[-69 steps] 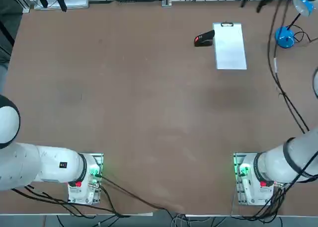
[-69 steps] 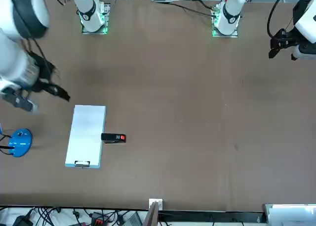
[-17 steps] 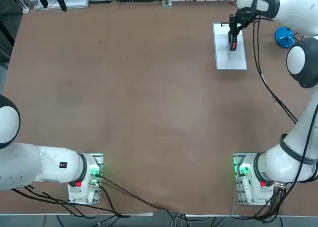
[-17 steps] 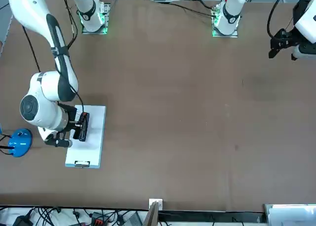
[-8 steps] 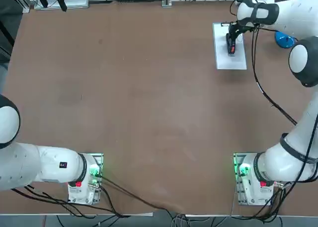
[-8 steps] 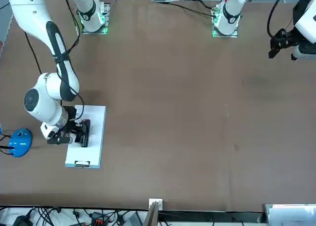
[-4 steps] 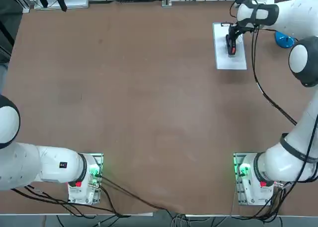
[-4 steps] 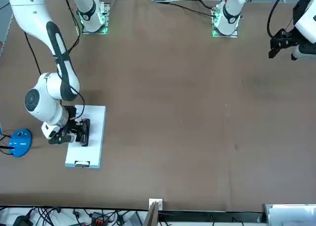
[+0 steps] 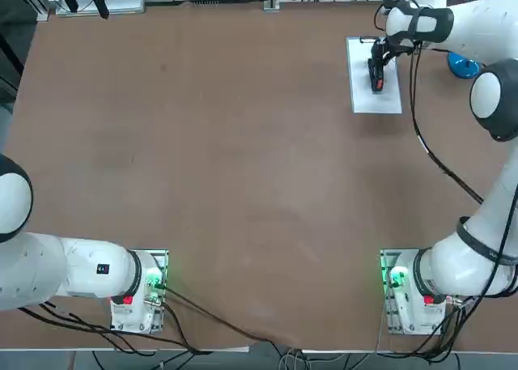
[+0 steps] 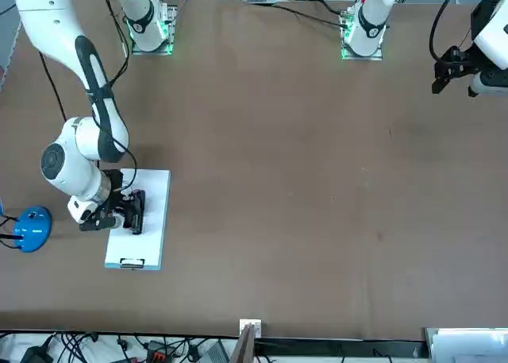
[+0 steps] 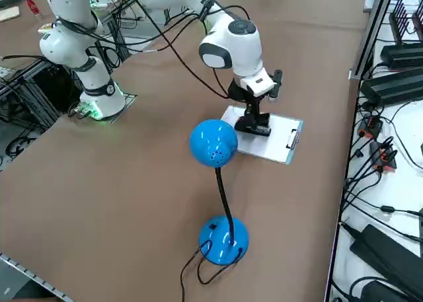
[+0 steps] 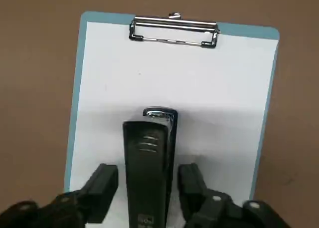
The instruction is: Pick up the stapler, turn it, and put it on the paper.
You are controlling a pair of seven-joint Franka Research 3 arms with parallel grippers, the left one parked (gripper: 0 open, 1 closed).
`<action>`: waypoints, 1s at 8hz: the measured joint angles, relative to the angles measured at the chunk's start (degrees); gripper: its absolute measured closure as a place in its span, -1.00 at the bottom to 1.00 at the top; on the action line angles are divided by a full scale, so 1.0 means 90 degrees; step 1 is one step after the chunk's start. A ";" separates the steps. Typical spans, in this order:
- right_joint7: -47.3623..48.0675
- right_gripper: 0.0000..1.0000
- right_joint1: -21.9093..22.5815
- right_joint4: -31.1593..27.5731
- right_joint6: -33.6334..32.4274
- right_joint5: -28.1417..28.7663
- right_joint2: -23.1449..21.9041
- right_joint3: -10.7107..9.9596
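The black stapler [image 12: 148, 163] lies flat on the white paper [image 12: 219, 93], lengthwise, its metal nose pointing at the clip [image 12: 173, 31]. My right gripper [image 12: 147, 185] is open around it, with a finger [image 12: 102, 185] on either side and a thin gap at each. From overhead, the stapler [image 9: 375, 77] with its red mark sits mid-sheet on the paper [image 9: 388, 96], under the gripper [image 9: 378, 65]. The front view shows the stapler [image 10: 137, 214] on the paper [image 10: 152, 187], with the gripper [image 10: 127, 213] low over it. From the right side, the gripper [image 11: 255, 115] stands upright over the stapler [image 11: 254, 125].
A blue desk lamp [image 9: 464, 61] stands on the table just beyond the paper's outer side; in the right side view its head [image 11: 213, 143] and base [image 11: 223, 239] are close to the camera. Cables trail along the table's far and right edges.
The gripper's fingers have parted from the stapler, which stays resting on the paper. The arm has moved well down.
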 joint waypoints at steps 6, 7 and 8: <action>-0.0009 -1.00 -0.0042 0.0570 -0.2281 -0.0002 -0.1875 -0.0147; -0.0017 -1.00 -0.0057 0.0727 -0.2952 -0.0004 -0.2321 -0.0316; -0.0037 -1.00 -0.0087 0.0809 -0.3483 -0.0070 -0.2700 -0.0452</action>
